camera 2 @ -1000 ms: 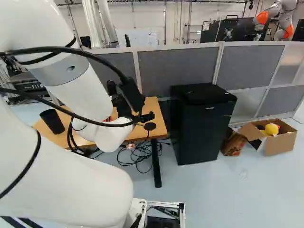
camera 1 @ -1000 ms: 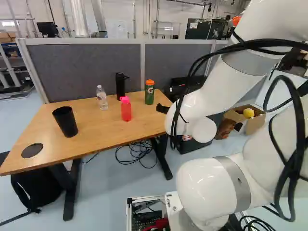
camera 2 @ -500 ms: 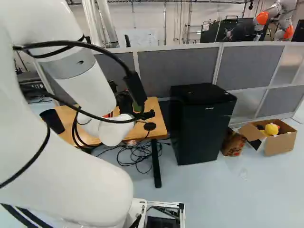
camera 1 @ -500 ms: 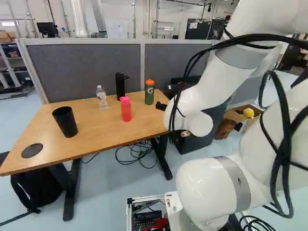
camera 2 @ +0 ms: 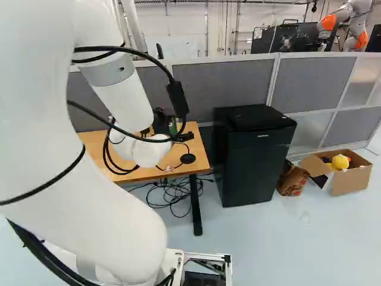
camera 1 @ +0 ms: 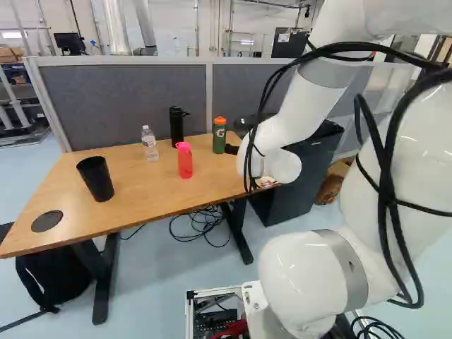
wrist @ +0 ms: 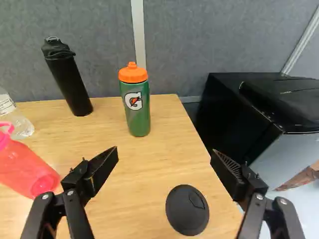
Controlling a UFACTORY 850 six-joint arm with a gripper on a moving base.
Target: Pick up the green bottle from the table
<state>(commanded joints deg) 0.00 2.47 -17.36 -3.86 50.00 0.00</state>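
Step, prob.: approach. My black fingers (wrist: 103, 166) wide apart, holding nothing. Green plastic bottle w/ orange lid (wrist: 137, 107) upright on light wooden desk (wrist: 144, 184), ahead, slightly off-line. Next: centre on it, move fwd, then close.

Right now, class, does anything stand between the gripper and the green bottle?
Nothing visible stands between the open gripper and the green bottle. The red bottle stands off to one side.
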